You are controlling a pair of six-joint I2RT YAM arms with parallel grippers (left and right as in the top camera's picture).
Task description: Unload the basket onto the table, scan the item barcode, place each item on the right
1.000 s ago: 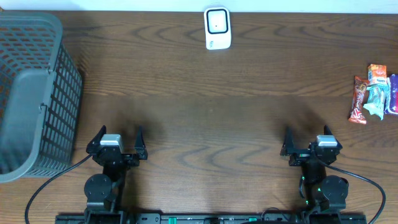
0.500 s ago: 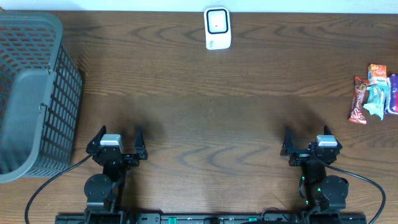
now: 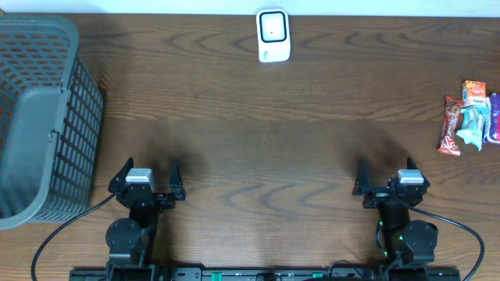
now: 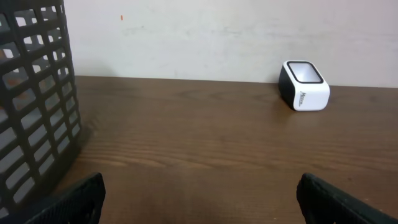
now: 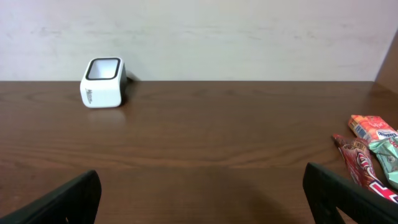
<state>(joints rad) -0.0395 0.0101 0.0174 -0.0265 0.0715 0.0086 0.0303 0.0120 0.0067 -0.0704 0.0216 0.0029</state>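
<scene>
Grey mesh basket (image 3: 78, 133) at dark wooden table's (image 3: 266, 140) left edge

From above, my left gripper (image 3: 150, 173) and right gripper (image 3: 386, 178) sit near the front edge of the wooden table (image 3: 266, 133), well apart, both with jaws spread wide and holding nothing. The white scanner (image 3: 273, 35) stands at the far edge, about centre. A grey mesh basket (image 3: 43, 117) sits on the left, and a small cluster of snack packets (image 3: 467, 117) lies on the right.
</scene>
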